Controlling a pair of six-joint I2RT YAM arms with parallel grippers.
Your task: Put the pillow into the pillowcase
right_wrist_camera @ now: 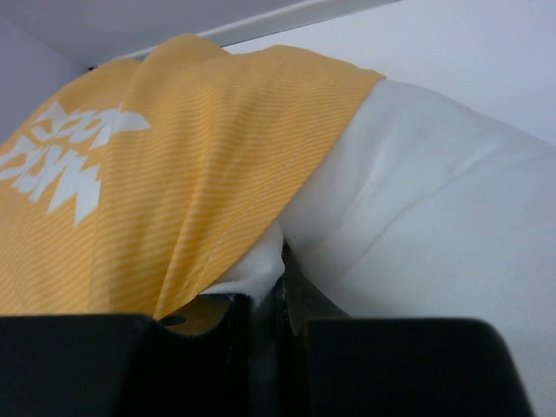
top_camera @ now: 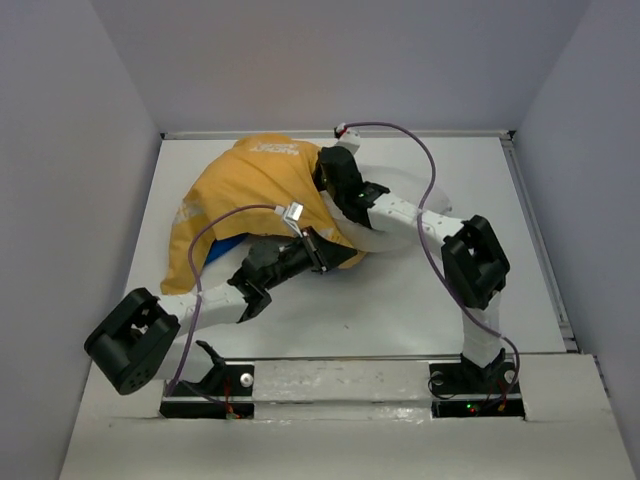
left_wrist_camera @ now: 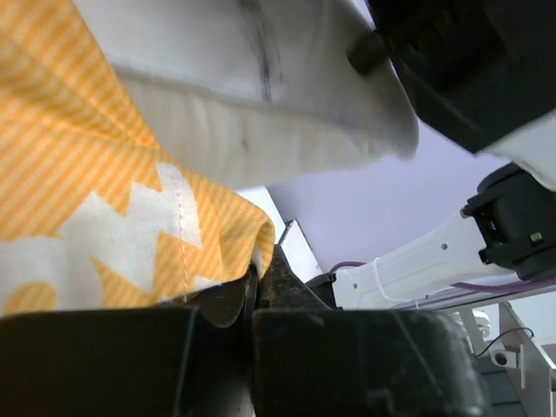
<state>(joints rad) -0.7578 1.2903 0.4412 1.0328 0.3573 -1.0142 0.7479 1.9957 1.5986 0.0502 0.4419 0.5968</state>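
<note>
Left end effector (left_wrist_camera: 257, 282) clenched on case (left_wrist_camera: 87, 156) hem, right end effector (right_wrist_camera: 280, 274) pinching white pillow; mouth stretched so pillow (right_wrist_camera: 434, 217) can slide deeper, tail poking out.

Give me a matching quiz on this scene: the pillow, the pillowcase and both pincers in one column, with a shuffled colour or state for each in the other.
1. pillow
2. pillowcase
3. left pincer
4. right pincer

A. shut on the white pillow
B. plain white, bulging out of the cloth
C. shut on the pillowcase's near edge
D. yellow-orange with white lettering

Pairs: 1-B, 2-D, 3-C, 4-A
</note>
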